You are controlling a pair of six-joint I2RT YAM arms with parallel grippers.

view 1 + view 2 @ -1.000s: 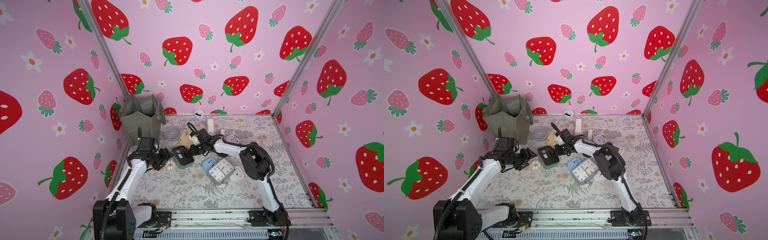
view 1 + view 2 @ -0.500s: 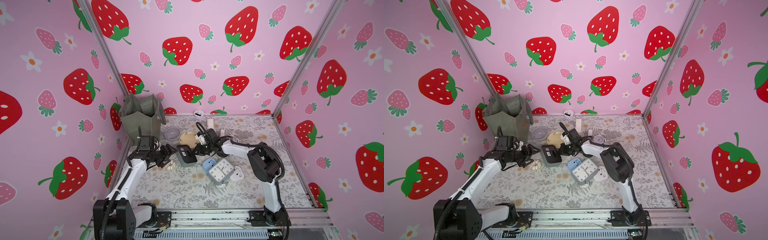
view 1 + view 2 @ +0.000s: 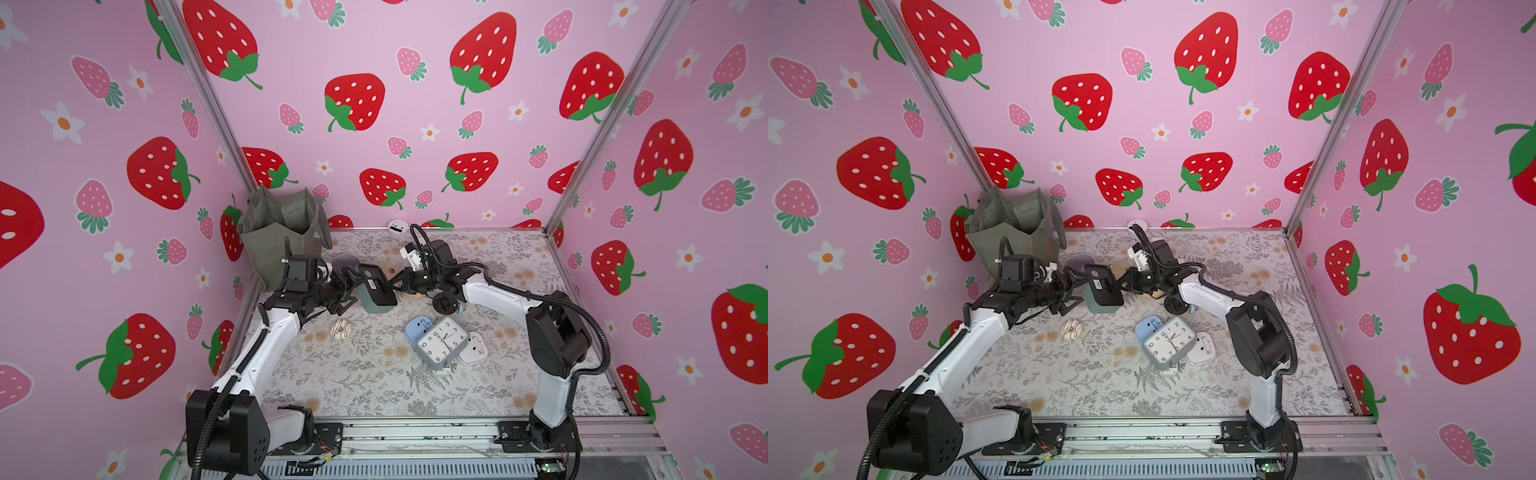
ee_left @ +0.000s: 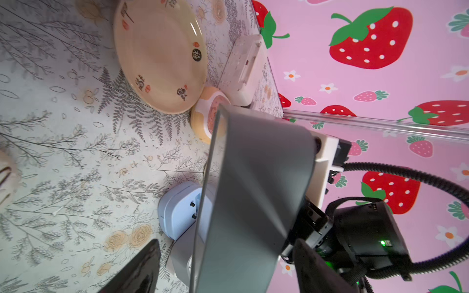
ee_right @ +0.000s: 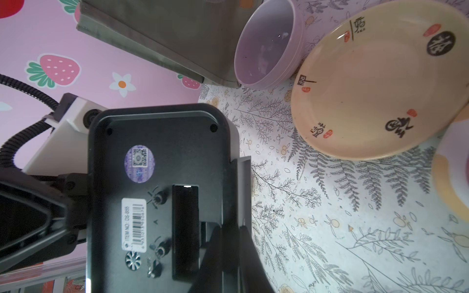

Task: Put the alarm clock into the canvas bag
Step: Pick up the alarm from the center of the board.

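Observation:
The alarm clock (image 3: 376, 291) (image 3: 1102, 291) is a dark grey box with a black back, held upright above the table between the two arms. My right gripper (image 3: 395, 284) (image 5: 231, 243) is shut on the thin fold-out stand on the clock's back (image 5: 157, 192). My left gripper (image 3: 349, 289) (image 4: 225, 253) is open, its black fingers (image 4: 137, 269) standing on either side of the clock's grey body (image 4: 253, 190) with gaps showing. The canvas bag (image 3: 282, 237) (image 3: 1013, 232) stands open at the back left, just behind the left wrist.
A purple bowl (image 5: 266, 43) and a beige plate (image 4: 162, 55) lie behind the held clock. A white-faced clock (image 3: 442, 343), a blue clock (image 3: 417, 328) and a white clock (image 3: 473, 349) lie mid-table. A donut (image 3: 340, 329) lies below the left gripper.
The right gripper has raised the clock off the table and tipped it upright. The left gripper has opened wider and moved in so that its fingers straddle the clock.

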